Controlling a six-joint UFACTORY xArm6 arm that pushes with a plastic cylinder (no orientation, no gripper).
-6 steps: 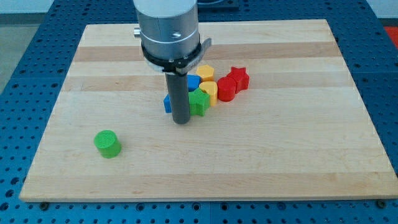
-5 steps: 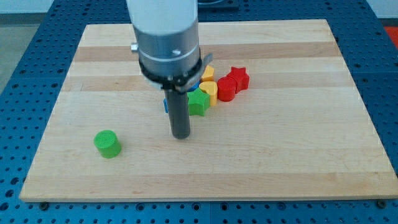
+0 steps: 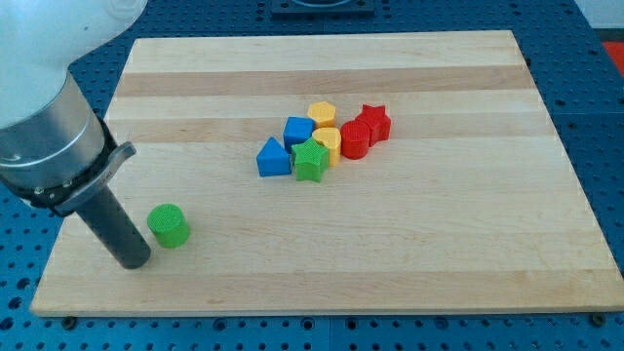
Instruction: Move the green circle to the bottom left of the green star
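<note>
Rod is leaning in from the view's top left, my tip (image 3: 134, 261) sitting on the board (image 3: 409, 244) just beside the green circle (image 3: 169, 225), at about 8 o'clock of it; whether they are touching, cannot tell. No pincer on this arm, so nothing released, clenched or grasping.

Green circle is sitting alone near the view's bottom left, well apart from the cluster, at roughly 8 o'clock from the green star (image 3: 311, 161).

Cluster is sitting around the board's middle, a bit toward the top. Green star is lying at its lower edge. Blue triangle (image 3: 273, 157) is sitting just beside the star at 9 o'clock. Blue block (image 3: 298, 131), shape unclear, is sitting at about 11 o'clock of the star. Yellow block (image 3: 328, 144) is touching the star at 1 o'clock; a second yellow block (image 3: 322, 115) is sitting at 12 o'clock of that one. Red block (image 3: 355, 139) is lying at 3 o'clock of the lower yellow one, and the red star (image 3: 374, 121) is touching it at 1 o'clock.
</note>
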